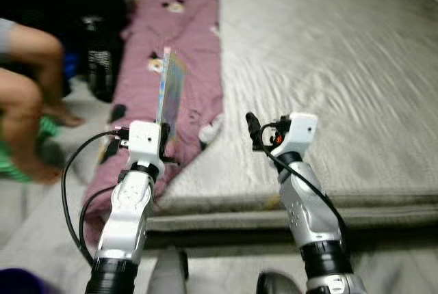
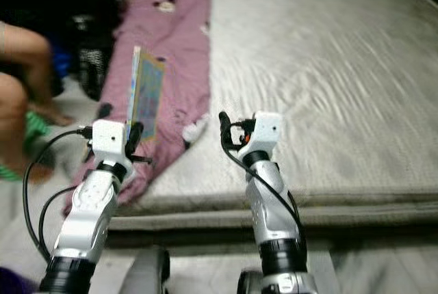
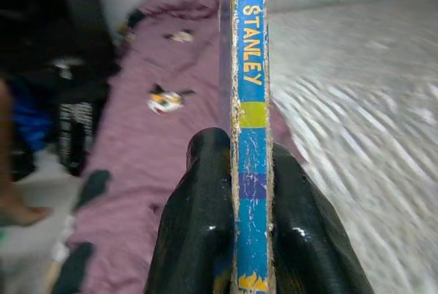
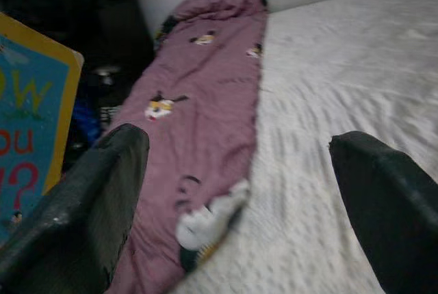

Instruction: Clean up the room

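My left gripper is shut on a thin blue and yellow children's book, held upright on edge over the left side of the bed. Its worn blue spine runs up between the two black fingers. My right gripper hovers open and holding nothing over the mattress's front part, to the right of the book. Its fingers stand wide apart, and the book's cover shows beside them.
A purple blanket with cartoon figures lies along the left edge of the grey-white mattress. A person's bare legs are on the floor at the left, by a black mesh object.
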